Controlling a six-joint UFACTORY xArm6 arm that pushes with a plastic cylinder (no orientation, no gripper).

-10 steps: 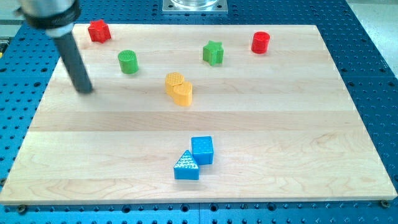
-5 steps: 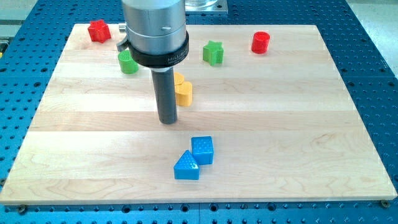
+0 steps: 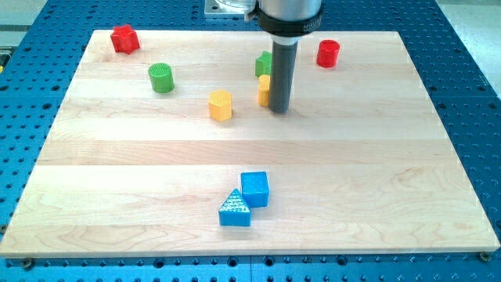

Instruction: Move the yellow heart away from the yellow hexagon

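Note:
The yellow hexagon [image 3: 221, 104] stands alone left of the board's centre. The yellow heart [image 3: 264, 90] lies to its right, mostly hidden behind my rod, just below the green star [image 3: 263, 63]. My tip [image 3: 280, 110] rests on the board right against the heart's right side, to the right of the hexagon. A clear gap of board separates the heart from the hexagon.
A green cylinder [image 3: 161, 77] and a red star [image 3: 124, 38] are at the upper left. A red cylinder [image 3: 328, 53] is at the upper right. A blue cube [image 3: 254, 189] and a blue triangle [image 3: 234, 209] touch near the bottom centre.
My tip swept from the far left, past the yellow pair, to the right. The yellow heart moved up and right, away from the hexagon, toward the green star.

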